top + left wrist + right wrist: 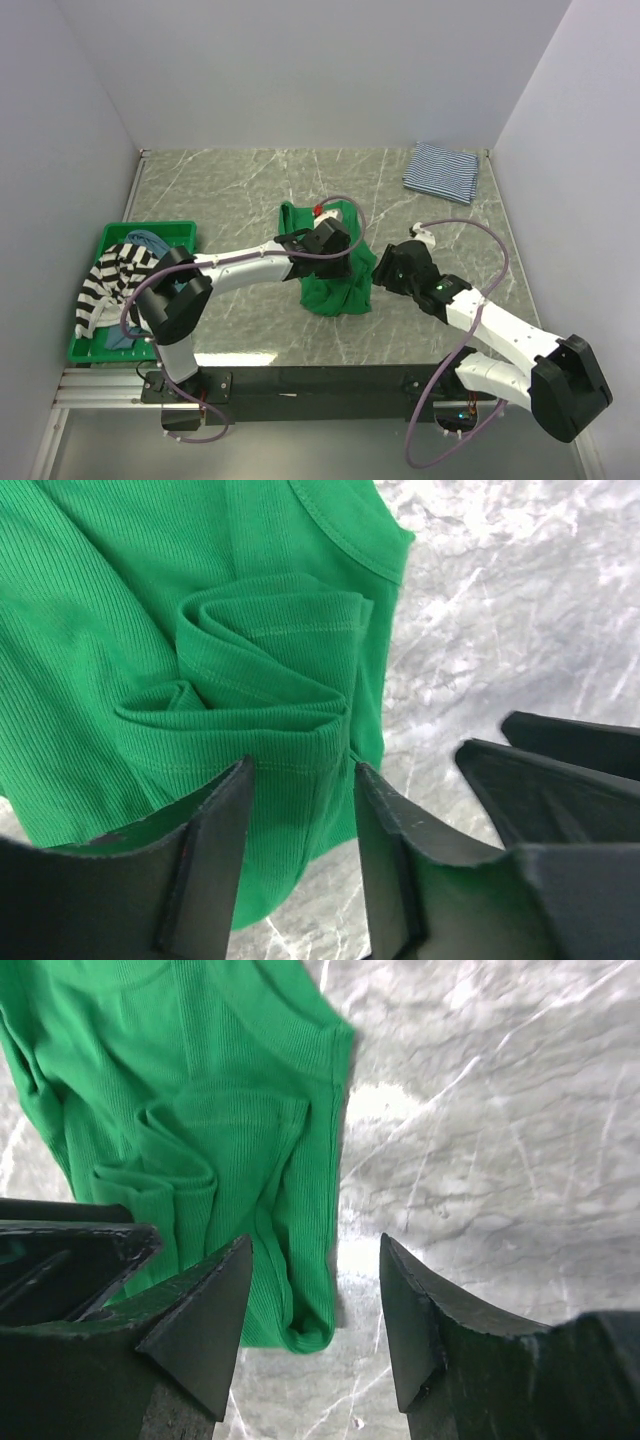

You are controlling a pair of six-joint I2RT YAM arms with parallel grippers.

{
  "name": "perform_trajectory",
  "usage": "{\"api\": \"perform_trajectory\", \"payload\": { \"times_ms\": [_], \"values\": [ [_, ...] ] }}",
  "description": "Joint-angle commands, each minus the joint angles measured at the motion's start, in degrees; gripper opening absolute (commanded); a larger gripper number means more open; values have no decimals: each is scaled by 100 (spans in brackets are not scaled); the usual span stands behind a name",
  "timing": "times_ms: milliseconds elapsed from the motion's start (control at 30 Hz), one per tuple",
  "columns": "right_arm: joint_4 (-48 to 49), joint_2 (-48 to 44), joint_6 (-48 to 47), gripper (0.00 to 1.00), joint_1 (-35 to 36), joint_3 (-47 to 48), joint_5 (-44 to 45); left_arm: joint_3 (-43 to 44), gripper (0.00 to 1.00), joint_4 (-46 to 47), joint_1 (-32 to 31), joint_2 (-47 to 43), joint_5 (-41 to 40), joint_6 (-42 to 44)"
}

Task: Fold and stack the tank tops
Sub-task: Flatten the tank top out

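A: Fingers [225, 810] on the left gripper [300, 780]?
B: Spread, straddling a bunched fold of the green tank top [335, 290], mid-frame. Right gripper [315, 1260] is spread too, over the top's edge, pinching nothing.
A: Room?
B: Bare table [230, 190] upper middle and lower middle; walls close on three sides.
A: Counts?
B: Four tops: the green one, a thin-striped top [441, 170] folded upper right, a bold-striped top [110, 280] and a blue top [150, 240] in one bin [170, 228] at left.

One folded, three loose
Green top [325, 282] rumpled mid-table, one edge bunched in folds; thin-striped top [441, 170] folded flat, far right corner; bold-striped top [108, 282] and dusty blue top [147, 240] heaped in green bin [175, 228]
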Motion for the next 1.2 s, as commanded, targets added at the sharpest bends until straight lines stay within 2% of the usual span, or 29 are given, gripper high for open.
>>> {"api": "perform_trajectory", "payload": {
  "times_ms": [0,67,333,433,667,833,1167],
  "values": [
    [137,-169,-36,60,-124,213,93,397,48,-231,4,181,-206,172],
    [154,-152,-36,60,-116,221,58,511,42,-363,4,252,-303,172],
    [234,42,-71,59,-116,336,-48,547,32,-548,-5,384,-462,216],
    [243,129,-106,59,-124,432,-109,503,25,-592,-14,340,-514,224],
    [234,673,-203,57,130,949,-189,12,1,-662,-14,-422,-874,-21],
    [216,1219,-220,56,481,1337,-13,-472,1,-733,-5,-1030,-1147,-276],
    [383,2221,-185,54,736,1715,-83,-1316,1,-794,39,-2041,-1322,-645]
  ]
}}
